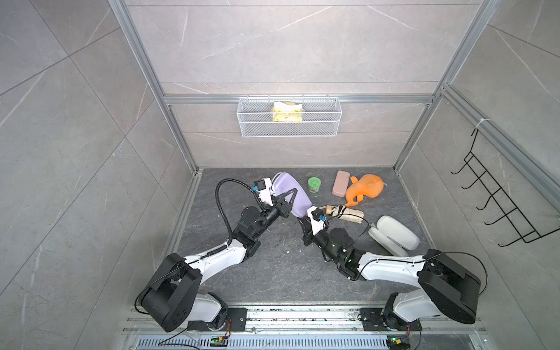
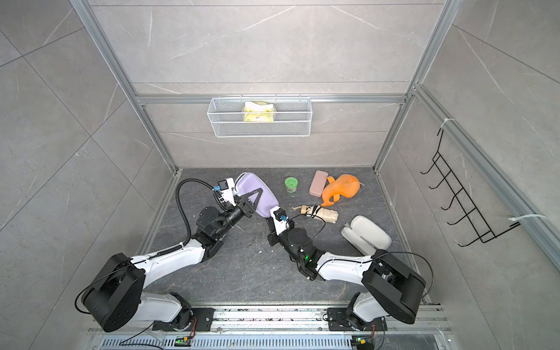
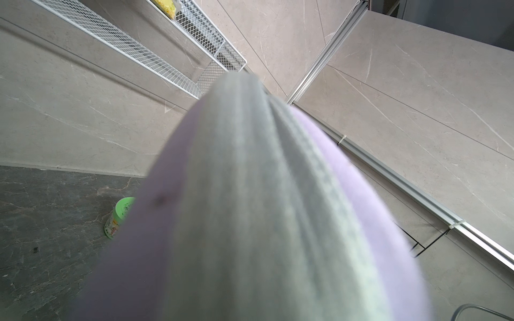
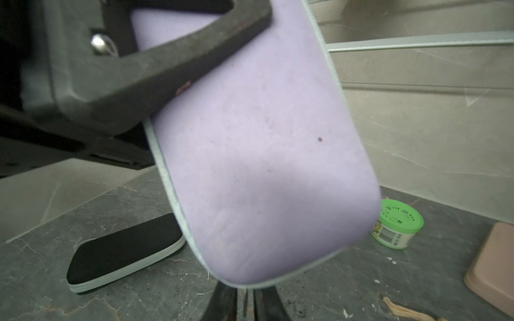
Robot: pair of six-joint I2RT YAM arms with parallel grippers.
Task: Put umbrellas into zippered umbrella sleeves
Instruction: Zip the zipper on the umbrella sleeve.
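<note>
The lilac sleeve (image 1: 286,185) (image 2: 251,185) hangs tilted above the floor at the back left, its two shells together along a grey zip band (image 3: 250,208). My left gripper (image 1: 292,194) (image 2: 257,194) is shut across its middle; one black finger (image 4: 167,64) lies on the lilac face (image 4: 264,166). My right gripper (image 4: 246,303) sits at the sleeve's near end (image 1: 306,212), jaws almost together on a thin tab. The beige umbrella (image 1: 345,213) (image 2: 318,213) lies on the floor. The cream sleeve (image 1: 394,235) (image 2: 366,233) lies open at the right. A black sleeve (image 4: 125,250) lies shut under my left arm.
A green-lidded jar (image 1: 313,184) (image 4: 397,228), a pink case (image 1: 341,183) and an orange plush toy (image 1: 363,189) stand along the back of the floor. A wire basket (image 1: 289,116) hangs on the back wall and a black hook rack (image 1: 500,197) on the right wall.
</note>
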